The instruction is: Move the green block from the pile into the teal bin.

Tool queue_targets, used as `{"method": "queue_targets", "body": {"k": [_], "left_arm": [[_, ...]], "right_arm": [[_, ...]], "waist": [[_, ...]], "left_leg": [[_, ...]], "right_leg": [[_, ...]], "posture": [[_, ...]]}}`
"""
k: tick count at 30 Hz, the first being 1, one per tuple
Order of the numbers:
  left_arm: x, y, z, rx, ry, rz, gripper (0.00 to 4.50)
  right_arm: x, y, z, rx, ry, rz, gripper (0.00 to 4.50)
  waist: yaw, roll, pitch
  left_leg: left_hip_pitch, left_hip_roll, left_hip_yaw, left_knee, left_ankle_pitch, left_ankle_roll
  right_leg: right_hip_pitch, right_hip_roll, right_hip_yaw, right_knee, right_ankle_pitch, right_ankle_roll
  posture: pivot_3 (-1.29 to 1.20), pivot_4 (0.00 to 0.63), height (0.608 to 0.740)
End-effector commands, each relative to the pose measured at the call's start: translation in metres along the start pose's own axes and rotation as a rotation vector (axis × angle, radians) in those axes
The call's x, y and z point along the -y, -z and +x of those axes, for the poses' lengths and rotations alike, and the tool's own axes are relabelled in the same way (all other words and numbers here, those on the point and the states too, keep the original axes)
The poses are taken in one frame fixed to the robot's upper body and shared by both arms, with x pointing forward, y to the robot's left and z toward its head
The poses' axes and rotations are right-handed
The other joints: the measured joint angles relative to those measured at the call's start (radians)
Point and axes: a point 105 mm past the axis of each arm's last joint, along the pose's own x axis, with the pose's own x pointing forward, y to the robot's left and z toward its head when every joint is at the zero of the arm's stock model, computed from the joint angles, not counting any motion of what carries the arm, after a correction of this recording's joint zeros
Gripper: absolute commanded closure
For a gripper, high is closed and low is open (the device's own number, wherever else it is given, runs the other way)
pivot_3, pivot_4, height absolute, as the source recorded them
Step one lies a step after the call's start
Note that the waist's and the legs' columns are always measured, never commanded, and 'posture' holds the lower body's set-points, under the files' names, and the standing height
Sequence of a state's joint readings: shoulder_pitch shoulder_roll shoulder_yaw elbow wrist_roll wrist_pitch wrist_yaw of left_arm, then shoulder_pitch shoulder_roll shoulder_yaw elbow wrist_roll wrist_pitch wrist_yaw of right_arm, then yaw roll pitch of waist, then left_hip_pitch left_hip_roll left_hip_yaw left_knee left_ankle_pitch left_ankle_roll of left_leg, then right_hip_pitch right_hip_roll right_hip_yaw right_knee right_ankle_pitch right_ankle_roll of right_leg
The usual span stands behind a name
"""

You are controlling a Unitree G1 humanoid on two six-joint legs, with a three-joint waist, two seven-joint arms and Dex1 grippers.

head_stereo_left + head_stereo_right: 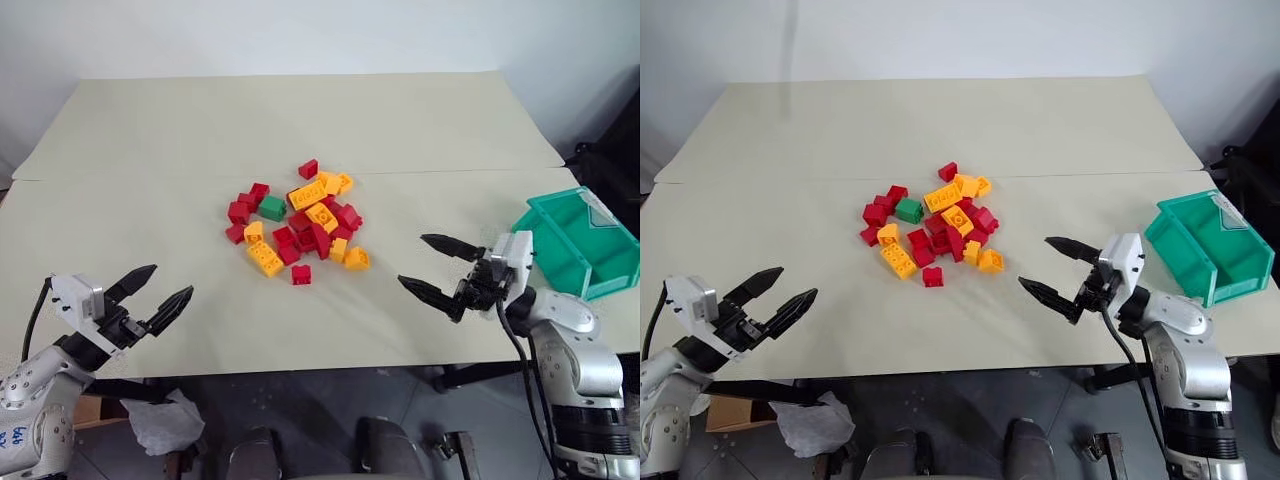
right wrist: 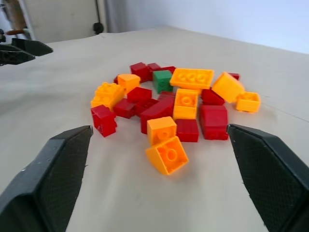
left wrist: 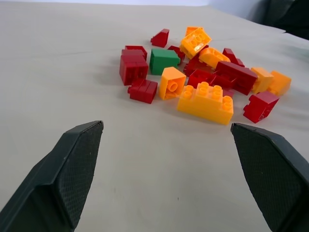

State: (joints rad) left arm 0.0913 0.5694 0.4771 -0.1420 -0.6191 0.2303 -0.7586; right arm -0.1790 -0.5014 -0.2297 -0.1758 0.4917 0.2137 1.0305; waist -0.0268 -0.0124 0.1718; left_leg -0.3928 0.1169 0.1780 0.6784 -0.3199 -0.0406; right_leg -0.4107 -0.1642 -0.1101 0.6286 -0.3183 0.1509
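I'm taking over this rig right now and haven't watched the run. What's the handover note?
Left pincer: open, empty, hovering over the near left of the table.
Right pincer: open, empty, hovering between the pile and the teal bin.
Green block: in the pile, on its far left side, among red and orange-yellow bricks.
Teal bin: at the table's right edge, tilted; no brick visible inside.
Done: nothing to show; the green block is not in the bin.
Left: grasp the green block, carry it to the bin, release it inside.
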Motion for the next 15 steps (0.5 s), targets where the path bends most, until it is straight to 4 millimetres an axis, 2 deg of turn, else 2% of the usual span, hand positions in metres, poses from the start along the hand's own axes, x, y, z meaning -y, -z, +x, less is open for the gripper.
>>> {"method": "queue_targets", "body": {"k": [1,9,15], "left_arm": [[0.001,-0.016,0.018,0.04,0.045,0.058,0.0],[0.008,-0.037,0.072,0.065,0.193,0.123,0.0],[0.007,-0.048,0.137,0.031,0.258,0.232,0.0]], "right_arm": [[0.0,-0.016,-0.008,0.038,0.042,-0.077,0.03],[-0.004,-0.019,-0.02,0.039,0.115,-0.089,0.03],[-0.006,-0.023,-0.02,0.042,0.139,-0.105,0.03]], "waist": [[0.003,0.0,0.0],[0.005,0.0,0.0],[0.008,0.0,0.0]], "left_leg": [[0.0,0.0,0.0,0.0,0.0,0.0],[0.0,0.0,0.0,0.0,0.0,0.0],[0.0,0.0,0.0,0.002,0.0,0.0]], "right_leg": [[0.0,0.0,0.0,0.0,0.0,0.0],[0.001,0.0,0.0,0.0,0.0,0.0],[0.002,0.001,-0.001,0.0,0.0,0.0]], "posture": [[0.0,0.15,0.74],[0.0,0.15,0.74],[0.0,0.15,0.74]]}}
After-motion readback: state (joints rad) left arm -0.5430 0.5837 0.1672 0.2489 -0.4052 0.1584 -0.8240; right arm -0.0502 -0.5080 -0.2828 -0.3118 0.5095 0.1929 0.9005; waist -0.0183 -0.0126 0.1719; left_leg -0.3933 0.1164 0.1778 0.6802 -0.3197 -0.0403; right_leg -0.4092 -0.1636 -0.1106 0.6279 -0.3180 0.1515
